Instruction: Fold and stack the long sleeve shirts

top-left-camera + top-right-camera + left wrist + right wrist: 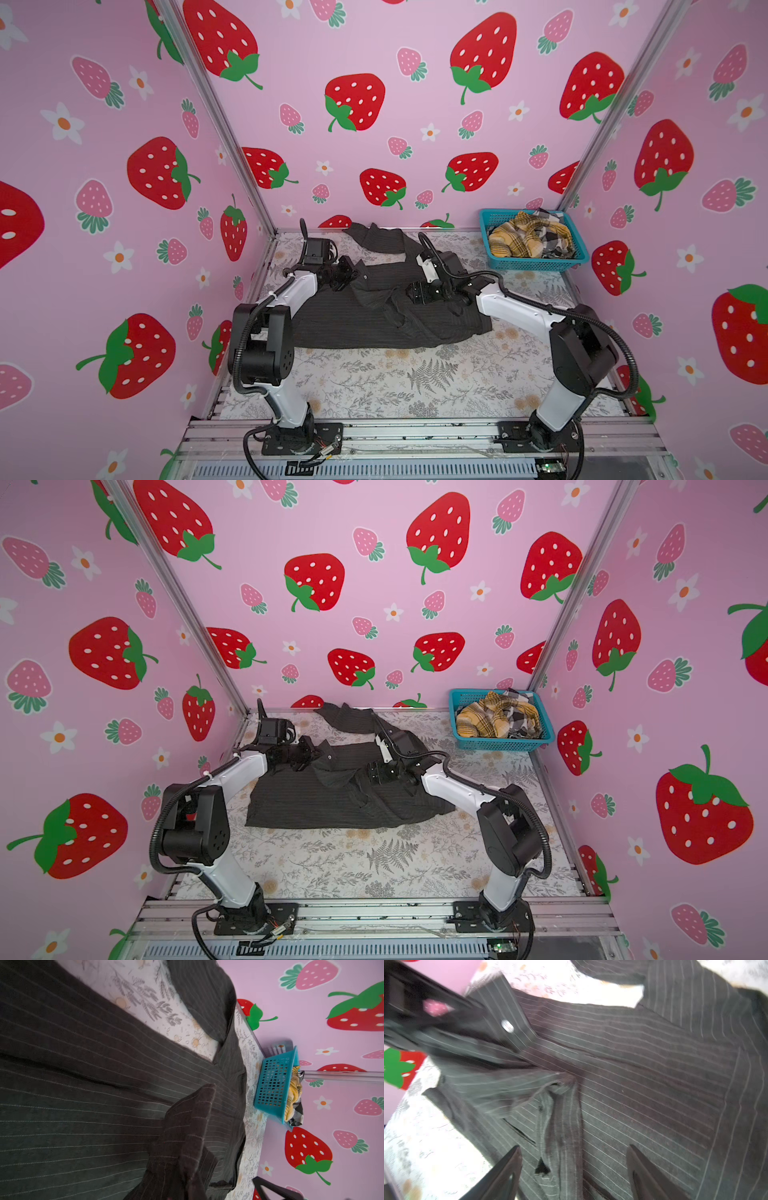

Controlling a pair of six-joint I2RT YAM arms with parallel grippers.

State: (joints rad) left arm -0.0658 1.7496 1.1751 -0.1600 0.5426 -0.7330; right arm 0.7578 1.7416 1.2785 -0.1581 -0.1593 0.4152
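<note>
A dark charcoal pinstripe long sleeve shirt lies spread across the table's middle in both top views, one sleeve trailing toward the back wall. My left gripper is shut on a buttoned cuff of this shirt. In the left wrist view the bunched cloth covers its jaws. My right gripper hovers open just above the shirt's rumpled front, and both fingers show with nothing between them. It sits at the shirt's middle. A mustard plaid shirt and a black-white check shirt lie crumpled in the basket.
A teal plastic basket stands at the back right corner of the table. The table wears a floral cloth. Pink strawberry walls close in the left, back and right sides. Both arm bases are bolted to the front rail.
</note>
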